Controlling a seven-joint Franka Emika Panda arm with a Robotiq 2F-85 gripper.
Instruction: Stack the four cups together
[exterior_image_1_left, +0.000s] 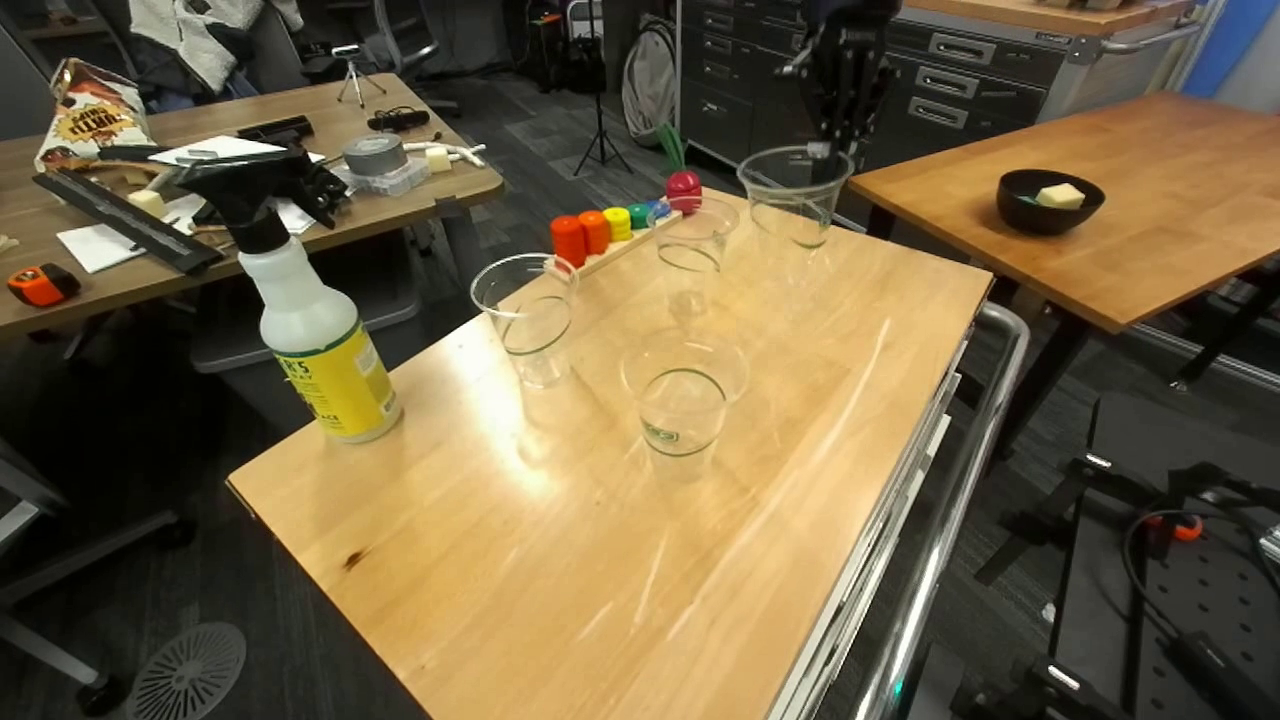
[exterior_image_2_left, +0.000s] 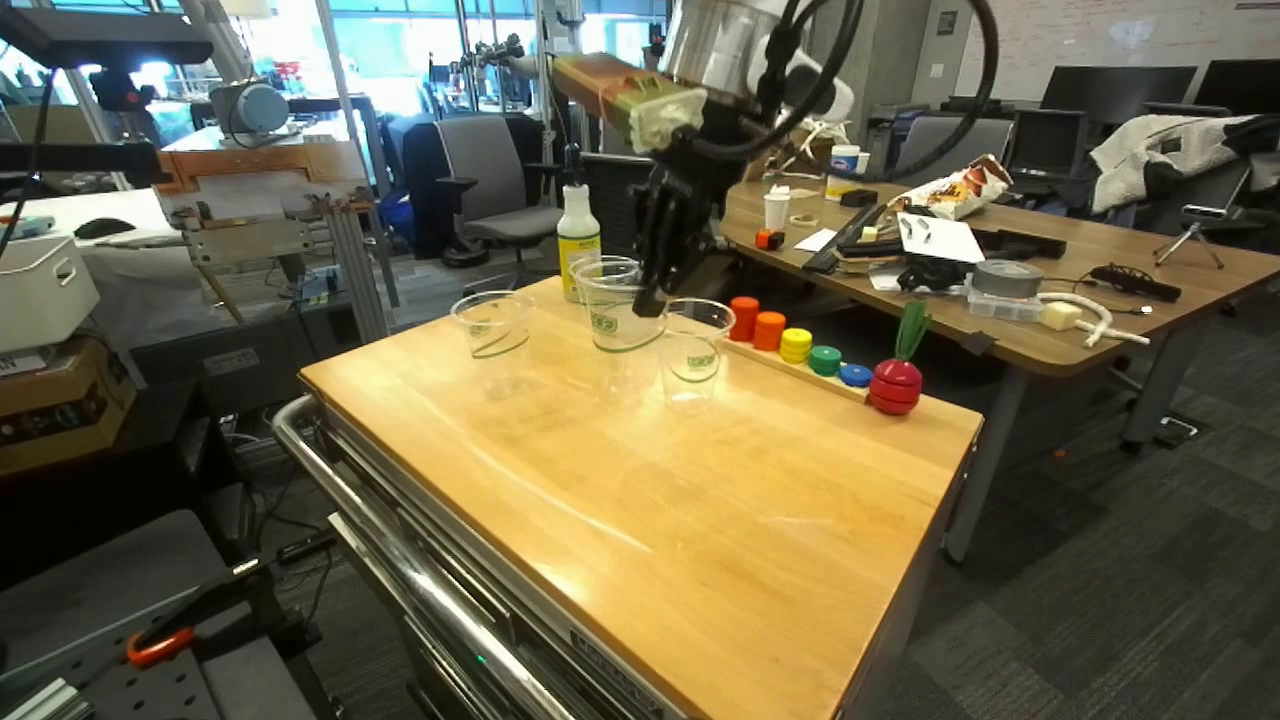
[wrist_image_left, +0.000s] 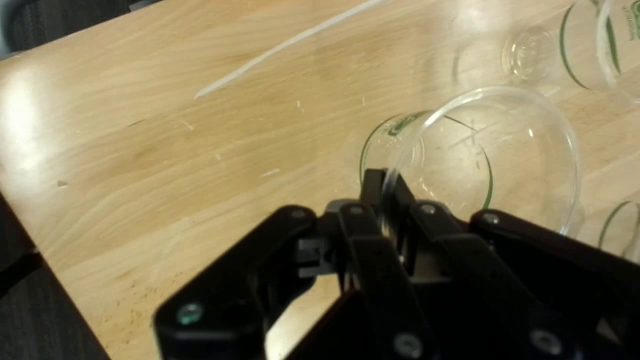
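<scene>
With closed pincer (wrist_image_left: 386, 187), gripping one clear cup (wrist_image_left: 470, 150) by its rim (wrist_image_left: 500, 90), hold gently there: probably light, flexible, slippery.

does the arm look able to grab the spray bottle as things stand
Probably not: its fingers pinch a cup, so it would likely have to let go before taking the spray bottle.

Clear cups (exterior_image_1_left: 685, 405) ringed in green, yellow-labelled spray bottle (exterior_image_1_left: 322, 335)

Upright spray bottle (exterior_image_1_left: 310, 315) (yellow-labelled) and colourful blocks (exterior_image_1_left: 617, 225)
</scene>
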